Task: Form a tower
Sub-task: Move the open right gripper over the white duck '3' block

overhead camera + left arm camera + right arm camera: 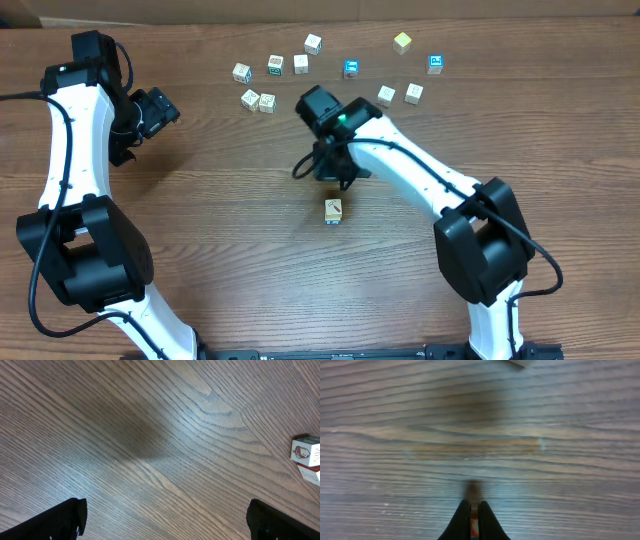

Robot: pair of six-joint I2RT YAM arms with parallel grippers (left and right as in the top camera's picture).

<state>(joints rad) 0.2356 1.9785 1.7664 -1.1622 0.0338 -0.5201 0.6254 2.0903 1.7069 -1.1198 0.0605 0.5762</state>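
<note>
Right end effector (474,506) closed near free-standing tower (333,211).

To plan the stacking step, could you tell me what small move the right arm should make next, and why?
Probably shift the right gripper over the tower before lowering: it is shut on nothing, and overhead it sits beside the tower, not above it.

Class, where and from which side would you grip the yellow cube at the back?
Probably pinch two opposite side faces of the yellow cube, coming straight down from above: it sits flat and apart, so its sides are free.
</note>
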